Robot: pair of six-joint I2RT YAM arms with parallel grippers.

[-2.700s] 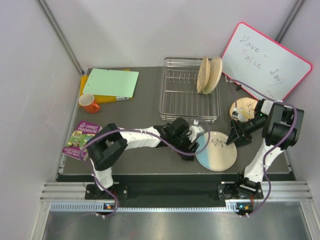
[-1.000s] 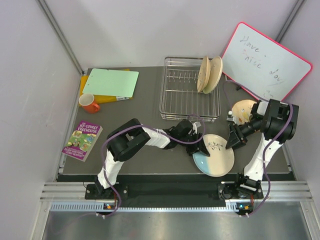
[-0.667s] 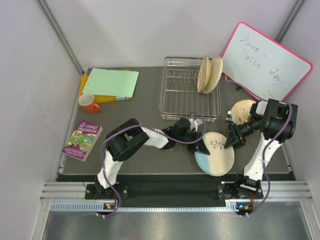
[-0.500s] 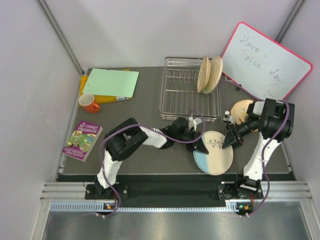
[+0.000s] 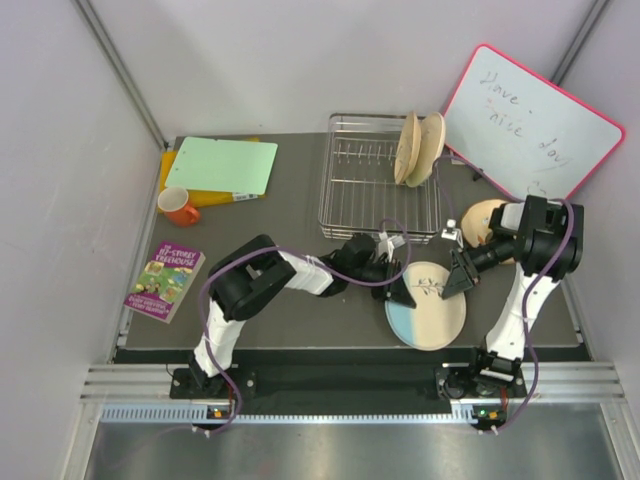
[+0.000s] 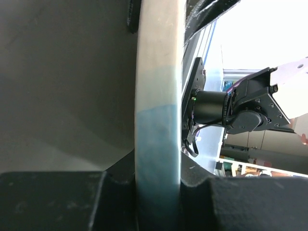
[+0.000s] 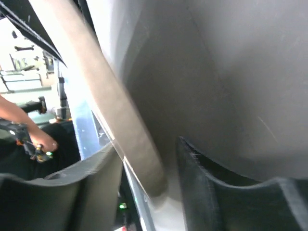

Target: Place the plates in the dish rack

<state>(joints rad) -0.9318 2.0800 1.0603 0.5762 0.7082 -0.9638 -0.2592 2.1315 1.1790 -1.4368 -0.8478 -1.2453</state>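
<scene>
The light blue and cream plate (image 5: pixel 428 310) is tilted, its left side lifted off the table. My left gripper (image 5: pixel 398 290) is shut on its left rim; in the left wrist view the rim (image 6: pixel 159 120) runs upright between the pads of that gripper (image 6: pixel 158 192). My right gripper (image 5: pixel 455 279) is open and straddles the plate's far right rim (image 7: pixel 126 120), with a gap to the right finger (image 7: pixel 202 183). Two pastel plates (image 5: pixel 418 150) stand on edge in the chrome dish rack (image 5: pixel 365 195). A peach plate (image 5: pixel 482 214) lies flat, partly hidden by my right arm.
A pink-framed whiteboard (image 5: pixel 532 120) leans at the back right. An orange mug (image 5: pixel 178 206) stands next to a green sheet on yellow boards (image 5: pixel 220 166) at the back left. A book (image 5: pixel 165 281) lies at the left edge.
The blue and cream plate has been tipped up and shifted slightly left by my left gripper. My right gripper has come in over the plate's right rim.
</scene>
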